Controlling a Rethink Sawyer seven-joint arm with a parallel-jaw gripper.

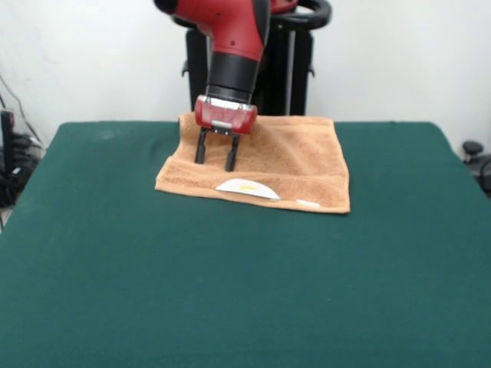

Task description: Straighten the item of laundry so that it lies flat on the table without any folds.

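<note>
The tan-orange terry towel (268, 165) lies spread on the far middle of the dark green table (230, 291), roughly flat, with its near edge slightly uneven. A white label with a yellow mark (247, 188) and a smaller white label (308, 203) sit on the near edge. My gripper (215, 164) comes down from the red and black arm over the towel's left part. Its two black fingers (201, 147) stand apart, open, tips at or just above the cloth, holding nothing.
The robot's black pedestal (288, 73) stands behind the table's far edge, just behind the towel. Dark cables and gear (11, 161) sit beyond the left edge, and a black object (476, 157) sits beyond the right edge.
</note>
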